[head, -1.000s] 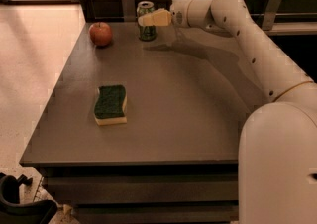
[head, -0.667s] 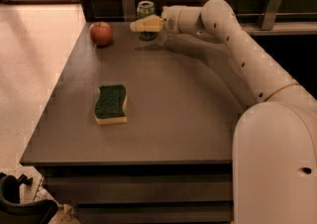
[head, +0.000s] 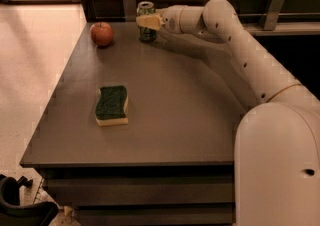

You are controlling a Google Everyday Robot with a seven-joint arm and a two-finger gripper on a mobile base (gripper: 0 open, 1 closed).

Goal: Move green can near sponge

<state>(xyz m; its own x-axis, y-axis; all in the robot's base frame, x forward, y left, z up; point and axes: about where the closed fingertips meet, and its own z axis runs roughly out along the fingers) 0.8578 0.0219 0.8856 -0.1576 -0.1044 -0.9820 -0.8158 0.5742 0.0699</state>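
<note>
Surface [head: 190, 115]: carries all items. My arm [head: 250, 60] reaches across it to the far edge. Sponge [head: 112, 105]: flat, toward the near left corner. Apple [head: 102, 34]: far left corner. Green can [head: 146, 34]: upright at the far edge, right of the apple, well apart from the sponge. My fingers [head: 148, 21] are at the can, one lying across its front; whether they clamp it, I cannot tell. Judgement: at grasp stage at most. Lift, carry and set-down are all left.

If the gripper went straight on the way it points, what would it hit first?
Probably the small green aluminium can, right at the gripper by the grey table's back edge; depth is unclear.
</note>
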